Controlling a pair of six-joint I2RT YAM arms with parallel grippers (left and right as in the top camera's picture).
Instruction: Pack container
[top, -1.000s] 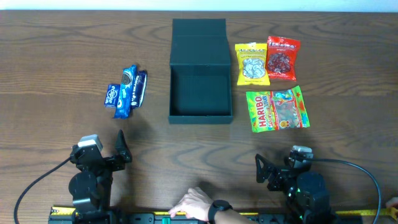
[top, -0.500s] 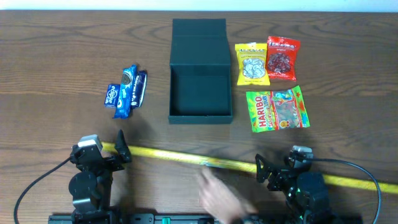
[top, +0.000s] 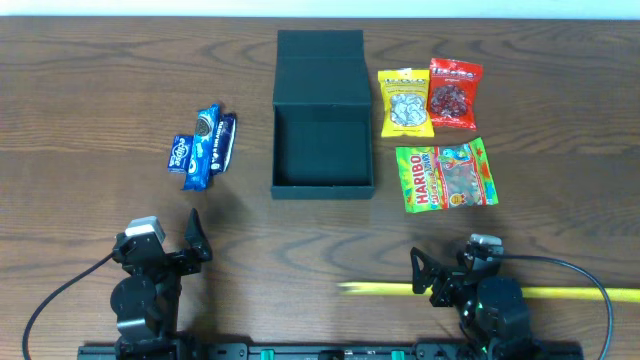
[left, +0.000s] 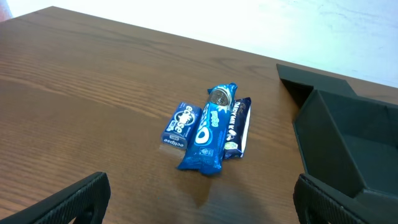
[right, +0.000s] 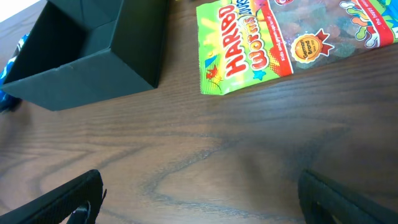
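Overhead shows packing not yet begun: the container (top: 322, 190) stands mid-scene on the table (top: 90, 90), lid (top: 320, 50) flapped open to the far side, inside bare. All six snacks lie outside it and are left to load. The left gripper (left: 200, 180) and right gripper (right: 200, 180) sit near, jaws wide, holding nothing.

Labels: the gum (left: 182, 126) reads "eclipse", the blue pack (left: 208, 134) looks like Oreo (logo partly blurred), and the dark bar (left: 237, 127) is unreadable. Right of the container, the yellow bag (top: 405, 102) and red bag (top: 455, 93) are too small to read. The near bag (right: 273, 43) says "HARIBO Worms".
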